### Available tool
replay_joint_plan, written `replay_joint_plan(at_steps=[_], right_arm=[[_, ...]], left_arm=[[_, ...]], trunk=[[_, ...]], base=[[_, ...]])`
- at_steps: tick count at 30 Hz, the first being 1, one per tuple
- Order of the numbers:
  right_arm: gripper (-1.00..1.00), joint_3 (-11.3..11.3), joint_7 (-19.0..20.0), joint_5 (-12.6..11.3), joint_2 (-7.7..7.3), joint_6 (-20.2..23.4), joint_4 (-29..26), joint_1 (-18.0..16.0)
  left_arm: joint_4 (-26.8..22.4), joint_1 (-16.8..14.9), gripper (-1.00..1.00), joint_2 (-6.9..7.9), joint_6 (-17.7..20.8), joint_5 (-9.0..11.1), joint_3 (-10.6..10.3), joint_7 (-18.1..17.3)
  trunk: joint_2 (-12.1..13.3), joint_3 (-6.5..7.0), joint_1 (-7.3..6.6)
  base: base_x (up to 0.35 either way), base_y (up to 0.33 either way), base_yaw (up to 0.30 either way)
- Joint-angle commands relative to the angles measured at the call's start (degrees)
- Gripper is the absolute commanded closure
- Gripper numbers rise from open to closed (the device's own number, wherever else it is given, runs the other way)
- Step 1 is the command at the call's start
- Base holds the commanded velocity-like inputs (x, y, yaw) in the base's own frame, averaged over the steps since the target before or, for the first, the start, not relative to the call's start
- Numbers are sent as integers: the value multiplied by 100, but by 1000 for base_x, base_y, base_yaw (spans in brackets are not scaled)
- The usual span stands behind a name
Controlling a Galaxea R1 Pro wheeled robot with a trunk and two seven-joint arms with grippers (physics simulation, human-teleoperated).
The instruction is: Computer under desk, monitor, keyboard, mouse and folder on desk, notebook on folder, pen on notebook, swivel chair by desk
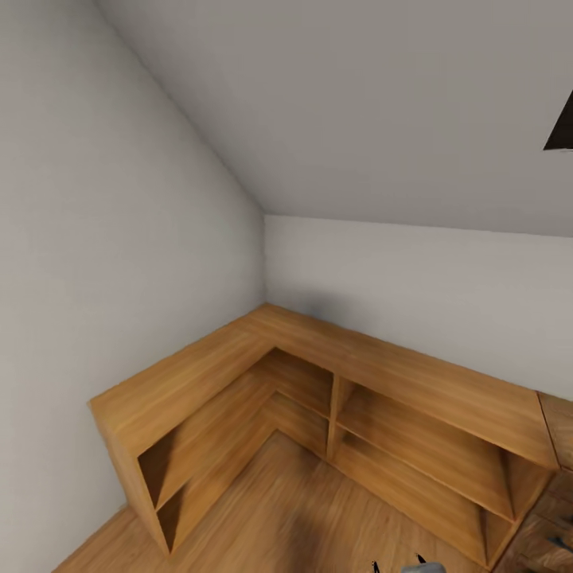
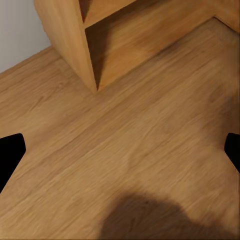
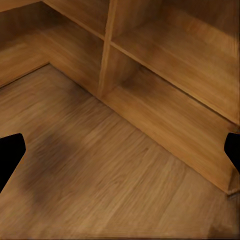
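The head camera is facing a corner of the bedroom where a low L-shaped oak shelf unit [image 1: 318, 382] is running along the pale grey walls [image 1: 95, 239]; none of the desk things are showing, so which arm lies nearer cannot be judged. The left gripper [image 2: 120, 155] is hanging spread wide and empty over the plank floor [image 2: 150, 150] near the shelf's end. The right gripper [image 3: 120, 152] is likewise gaping, holding nothing, in front of the open shelves.

This was a room in a home, tucked under a roof: an attic bedroom by the look of it. Pale grey walls [image 1: 95, 239] met a sloped ceiling [image 1: 358, 103] that ran down to a low knee wall. A low oak shelf unit [image 1: 318, 382] wrapped the corner in an L, its open compartments bare. The floor [image 1: 302, 509] was light wood planking, also seen in both wrist views beside the shelf unit's base.
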Motion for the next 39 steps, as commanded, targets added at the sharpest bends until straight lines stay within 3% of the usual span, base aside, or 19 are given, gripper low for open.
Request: replay_joint_plan(at_steps=[1,16,28,39], right_arm=[[-100,47,-48,11,5,-4,11,-6],[-100,50,-44,-4,17,4,20,-6],[-100,50,144,-4,22,94,20,-6],[-100,50,145,-4,17,147,21,-6]], left_arm=[[-7,-2,-100,-4,-12,-2,-52,57],[-7,-2,-100,-3,-3,-2,-50,62],[-7,-2,-100,-4,0,-3,-50,57],[-7,-2,-100,-4,-9,-3,-50,42]], trunk=[[-8,-10,2],[-8,-19,2],[-8,-99,2],[-8,-179,2]], base=[[0,0,-300],[215,0,-298],[35,3,-212],[208,207,-191]])
